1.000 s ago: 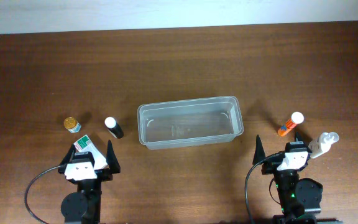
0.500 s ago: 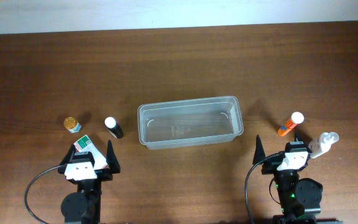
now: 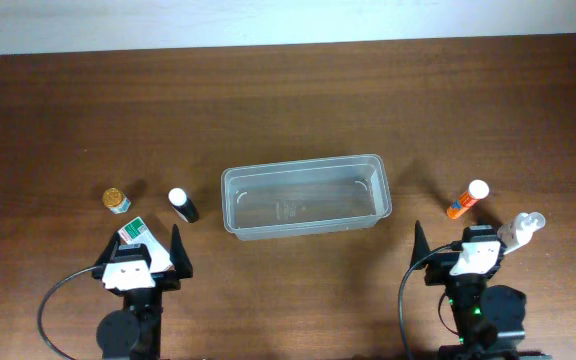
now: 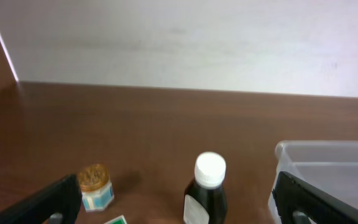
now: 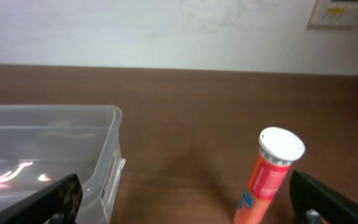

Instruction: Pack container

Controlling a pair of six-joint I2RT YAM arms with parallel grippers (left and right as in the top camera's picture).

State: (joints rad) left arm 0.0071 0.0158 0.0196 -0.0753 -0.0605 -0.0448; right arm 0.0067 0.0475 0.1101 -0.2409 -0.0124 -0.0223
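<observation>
The container point(image 3: 303, 164) is a clear plastic tub at the table's centre, with nothing in it. It also shows in the left wrist view point(image 4: 328, 148) and in the right wrist view point(image 5: 55, 110). My left gripper point(image 3: 142, 252) is open and empty at the front left, in front of a dark bottle with a white cap point(image 3: 182, 205) and a gold-lidded jar point(image 3: 116, 200), over a green-and-white box point(image 3: 136, 233). My right gripper point(image 3: 471, 248) is open and empty at the front right, in front of an orange tube point(image 3: 466, 200). A clear bottle point(image 3: 521, 230) stands beside it.
In the left wrist view the dark bottle point(image 4: 205, 193) stands between the open fingers point(image 4: 55, 198) and the jar point(image 4: 96, 185) is near the left one. In the right wrist view the orange tube point(image 5: 267, 177) stands near the right finger point(image 5: 328, 199). A white wall runs along the table's far edge.
The right wrist has shifted slightly right and toward the front edge. The left arm and all objects stay where they were.
</observation>
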